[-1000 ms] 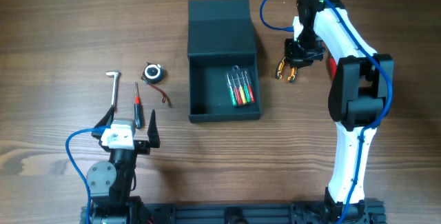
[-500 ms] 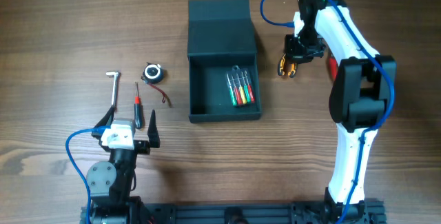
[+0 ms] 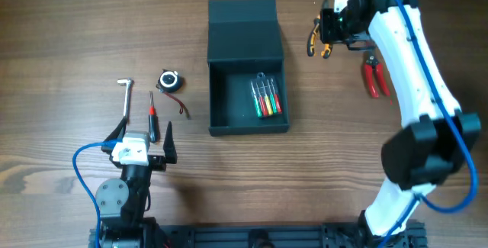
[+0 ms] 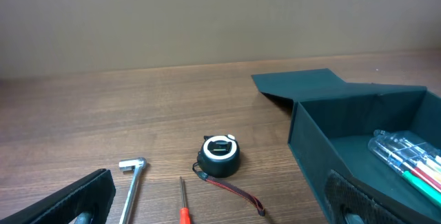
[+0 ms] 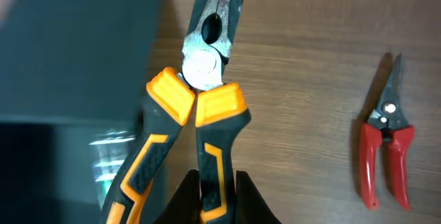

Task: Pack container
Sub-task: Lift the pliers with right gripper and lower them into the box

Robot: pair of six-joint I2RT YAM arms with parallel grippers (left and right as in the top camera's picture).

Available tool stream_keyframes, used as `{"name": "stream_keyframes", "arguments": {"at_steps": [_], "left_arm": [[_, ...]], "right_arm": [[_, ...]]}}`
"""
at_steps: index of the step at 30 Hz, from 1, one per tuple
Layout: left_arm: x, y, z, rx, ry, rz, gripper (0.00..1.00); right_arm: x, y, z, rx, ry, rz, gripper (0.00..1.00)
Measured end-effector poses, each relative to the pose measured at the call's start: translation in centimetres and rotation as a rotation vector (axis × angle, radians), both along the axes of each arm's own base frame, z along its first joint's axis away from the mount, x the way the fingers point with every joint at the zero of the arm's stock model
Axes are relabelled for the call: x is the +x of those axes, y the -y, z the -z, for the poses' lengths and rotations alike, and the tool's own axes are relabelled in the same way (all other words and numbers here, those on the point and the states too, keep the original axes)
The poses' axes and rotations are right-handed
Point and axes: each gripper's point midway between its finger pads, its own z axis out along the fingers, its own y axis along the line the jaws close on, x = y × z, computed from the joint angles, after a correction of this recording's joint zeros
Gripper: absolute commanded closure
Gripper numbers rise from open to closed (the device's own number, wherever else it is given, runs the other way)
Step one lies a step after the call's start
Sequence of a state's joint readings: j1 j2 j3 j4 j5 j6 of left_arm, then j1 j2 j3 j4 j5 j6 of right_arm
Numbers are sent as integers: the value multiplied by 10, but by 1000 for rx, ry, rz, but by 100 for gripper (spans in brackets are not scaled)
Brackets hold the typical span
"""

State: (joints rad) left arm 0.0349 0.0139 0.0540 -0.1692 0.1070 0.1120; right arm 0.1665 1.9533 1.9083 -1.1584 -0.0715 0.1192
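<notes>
Wood-grain tabletop shows in every view, and nearest the robot's base the left gripper (image 3: 147, 136) rests with its jaws spread wide and nothing between them. Just beyond it lie a red-handled screwdriver (image 3: 151, 114), an L-shaped metal key (image 3: 124, 95) and a small round tape measure (image 3: 169, 80) with its strap trailing, all apart from one another. To their right sits the container (image 3: 249, 130), open, with a clutch of small coloured screwdrivers (image 3: 266, 98) against its right wall and the rest of its floor bare. Its lid flap (image 3: 244, 27) lies folded back flat on the far side. Farther still, just right of that flap, the right gripper (image 5: 215, 200) is clamped on one handle of the orange-and-black pliers (image 5: 200, 65), their nose pointing away from the wrist. Red cutters (image 3: 374, 76) lie on the table near it. The box looks light and thin-walled, stiff enough to hold its shape but probably easy to shove across smooth wood, so tools are better lowered in than dropped against a wall. For closing, the flap's free far edge seems the place to pinch, since the hinge line should fold with little force.
</notes>
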Motion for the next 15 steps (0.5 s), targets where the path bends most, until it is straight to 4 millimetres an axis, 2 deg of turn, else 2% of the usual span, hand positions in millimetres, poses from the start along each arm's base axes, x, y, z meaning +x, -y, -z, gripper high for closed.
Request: {"name": "stream_keyframes", "arguments": {"at_steps": [3,6,9,11,15], "left_arm": [[0,0,0,0,0,0,0],[0,0,0,0,0,0,0],[0,0,0,0,0,0,0],[0,0,0,0,0,0,0],[0,0,0,0,0,0,0]], "right_arm": [[-26,-38,-36,30,45,-57,96],[-55,-79,-40,46,-1,-127,96],[-74,-108,-38,50,-29,-175,95],[-84,-120,-36,51,-47,-190,96],[-94,-123,-27,45,-87,-174,96]]}}
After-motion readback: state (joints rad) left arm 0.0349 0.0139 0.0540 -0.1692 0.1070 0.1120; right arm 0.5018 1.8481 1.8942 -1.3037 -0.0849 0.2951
